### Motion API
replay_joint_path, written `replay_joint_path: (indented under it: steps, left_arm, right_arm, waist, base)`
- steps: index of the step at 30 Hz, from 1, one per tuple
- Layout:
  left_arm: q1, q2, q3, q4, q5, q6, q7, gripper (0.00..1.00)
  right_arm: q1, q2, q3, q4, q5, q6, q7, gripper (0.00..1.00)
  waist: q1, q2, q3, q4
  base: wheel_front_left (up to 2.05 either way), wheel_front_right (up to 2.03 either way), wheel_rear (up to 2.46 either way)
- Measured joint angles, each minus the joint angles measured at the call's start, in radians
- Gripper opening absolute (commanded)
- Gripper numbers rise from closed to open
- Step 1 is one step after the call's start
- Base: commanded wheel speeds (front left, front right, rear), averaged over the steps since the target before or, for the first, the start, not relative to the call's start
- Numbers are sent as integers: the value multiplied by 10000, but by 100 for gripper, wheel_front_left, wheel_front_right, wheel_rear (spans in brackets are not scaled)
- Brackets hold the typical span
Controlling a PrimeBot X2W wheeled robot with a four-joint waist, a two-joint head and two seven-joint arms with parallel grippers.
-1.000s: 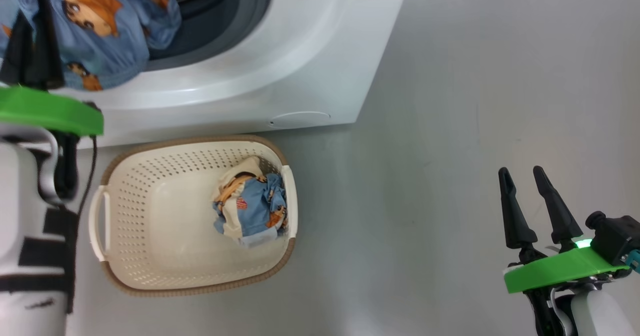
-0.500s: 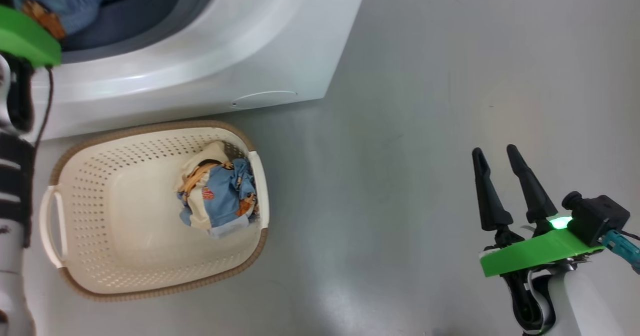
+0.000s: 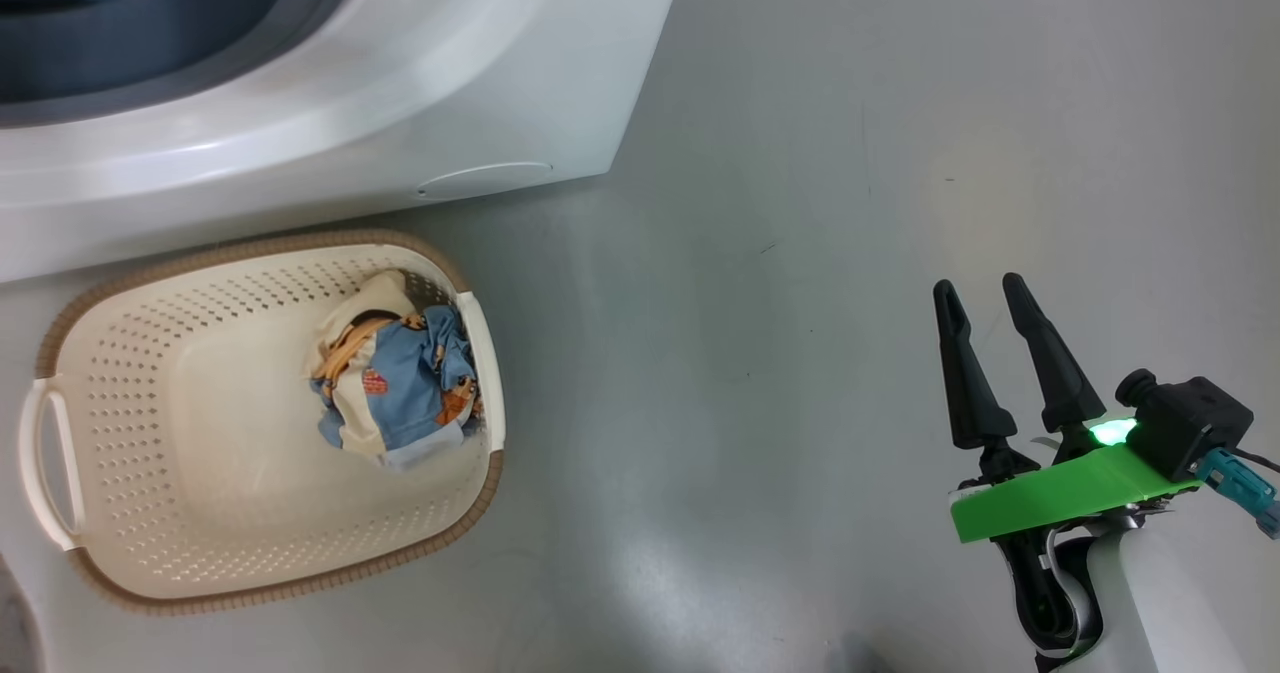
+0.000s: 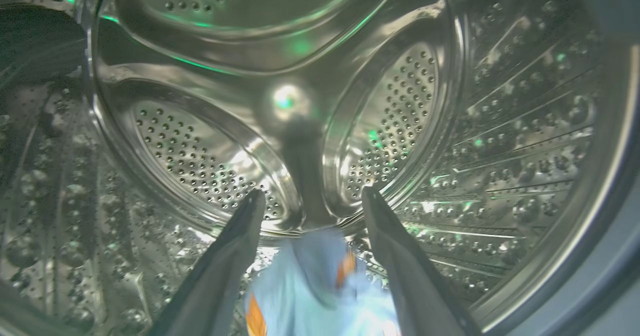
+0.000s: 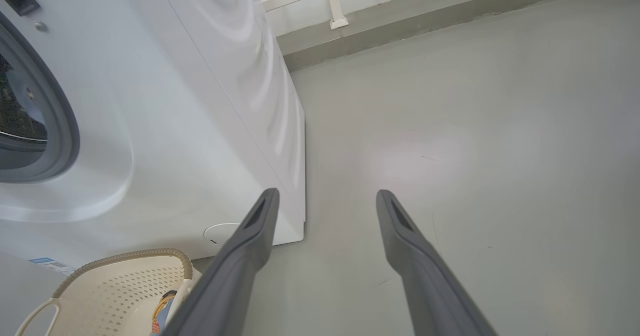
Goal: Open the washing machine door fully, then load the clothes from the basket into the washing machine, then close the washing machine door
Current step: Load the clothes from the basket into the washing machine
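Clothes (image 4: 320, 291) spotted in washing machine (image 4: 200, 141), low inside wide-spread left gripper (image 4: 312, 192), with right gripper (image 3: 977, 285) spread too over floor (image 3: 800, 203).

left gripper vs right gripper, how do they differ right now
The left gripper points into the steel drum; the right gripper hangs over bare floor beside the washing machine. A blurred light blue garment shows low between the left gripper's fingers; nothing lies between the right gripper's fingers. Both are open, with dark fingers spread apart.

Crumpled blue clothes (image 3: 392, 395) in cream basket (image 3: 150, 453), white washing machine (image 3: 420, 83) beside
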Motion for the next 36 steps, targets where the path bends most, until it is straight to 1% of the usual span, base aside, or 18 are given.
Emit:
replay_joint_path:
  steps: [9, 15, 20, 24, 26, 36]
  left_arm:
    - [205, -280, 301, 207, 476, 0, 0, 100]
    - [538, -454, 495, 199, 495, 0, 0, 100]
    - [1190, -679, 665, -10, 493, 0, 0, 100]
    - [2152, -1003, 763, -351, 493, 0, 0, 100]
    - [2312, -1068, 798, -424, 491, 0, 0, 100]
    - [3834, -1503, 917, -1559, 336, 0, 0, 100]
  right_arm:
    - [-49, -15, -2, -6, -4, 0, 0, 100]
    - [-70, -61, 6, -4, -15, 0, 0, 100]
    - [-70, -140, 33, 4, -19, 0, 0, 100]
    - [-67, -255, 35, 52, -21, 0, -2, 100]
    - [-67, -291, 36, 59, -21, 0, 0, 100]
    - [-46, -623, 10, 132, -35, 0, 0, 100]
  waist:
    - [0, 0, -43, 141]
    - [0, 0, -119, 230]
    - [0, 0, -293, 330]
    - [0, 0, -541, 497]
    - [0, 0, -587, 541]
    - [0, 0, -1099, 960]
  base:
    - [0, 0, 0]
    - [0, 0, 0]
    - [0, 0, 0]
    - [0, 0, 0]
    - [0, 0, 0]
    - [0, 0, 0]
